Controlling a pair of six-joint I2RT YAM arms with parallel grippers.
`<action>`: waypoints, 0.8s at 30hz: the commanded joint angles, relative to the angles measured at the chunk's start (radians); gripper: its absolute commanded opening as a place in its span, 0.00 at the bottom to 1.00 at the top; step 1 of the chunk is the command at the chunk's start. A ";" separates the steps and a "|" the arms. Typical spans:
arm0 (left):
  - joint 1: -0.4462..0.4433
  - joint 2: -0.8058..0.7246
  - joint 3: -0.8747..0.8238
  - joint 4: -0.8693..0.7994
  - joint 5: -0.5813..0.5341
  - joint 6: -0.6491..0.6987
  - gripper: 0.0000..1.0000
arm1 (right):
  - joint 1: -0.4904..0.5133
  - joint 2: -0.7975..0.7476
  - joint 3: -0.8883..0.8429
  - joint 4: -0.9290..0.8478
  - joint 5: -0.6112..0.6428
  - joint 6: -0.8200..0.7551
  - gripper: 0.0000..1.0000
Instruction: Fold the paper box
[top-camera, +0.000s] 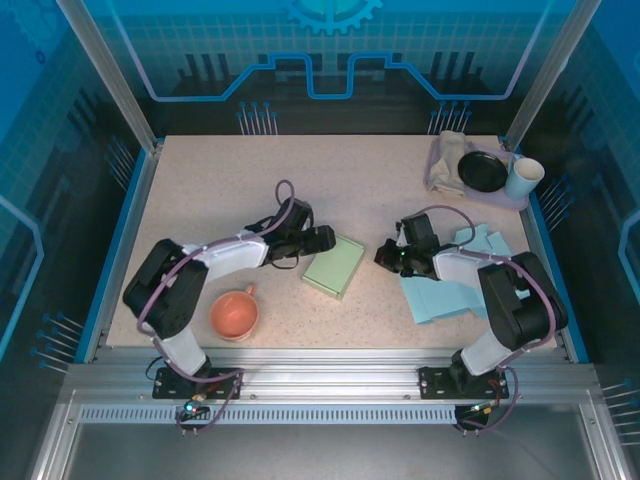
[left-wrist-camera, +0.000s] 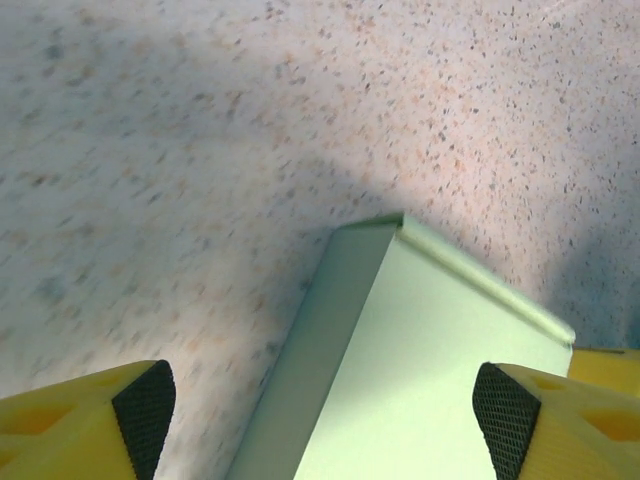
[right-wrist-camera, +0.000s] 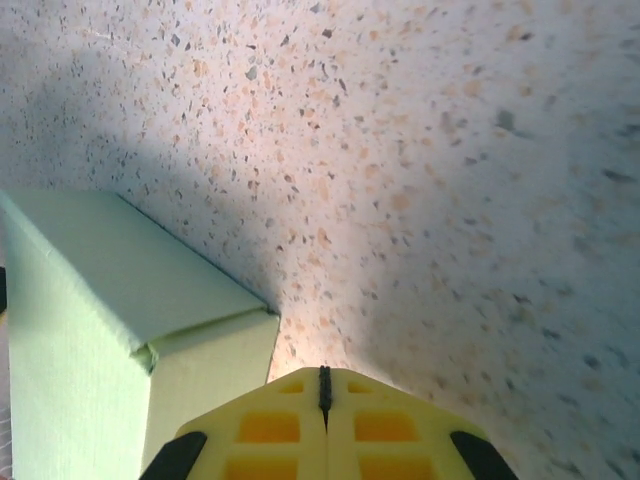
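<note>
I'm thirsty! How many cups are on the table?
2. An orange cup sits at the near left; a white cup stands in the far right corner. None seems hidden.

Speckled beige stone-pattern table (top-camera: 220, 190), salmon-orange ceramic cup (top-camera: 234, 315) with handle near the table's front left, flat light blue paper sheets (top-camera: 445, 295) at its right side, lavender tray (top-camera: 505, 203) in its far right corner carrying crumpled beige cloth (top-camera: 447, 158), round black dish (top-camera: 482, 172), white cup (top-camera: 523, 178)
</note>
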 joint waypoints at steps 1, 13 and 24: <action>-0.001 -0.083 -0.116 0.017 -0.020 -0.016 0.83 | 0.070 -0.075 -0.056 -0.054 0.055 0.003 0.00; -0.052 -0.051 -0.192 0.111 0.050 -0.046 0.82 | 0.397 -0.086 -0.153 0.113 0.183 0.239 0.00; -0.128 0.020 -0.188 0.171 0.100 -0.104 0.81 | 0.405 0.150 -0.130 0.301 0.089 0.321 0.00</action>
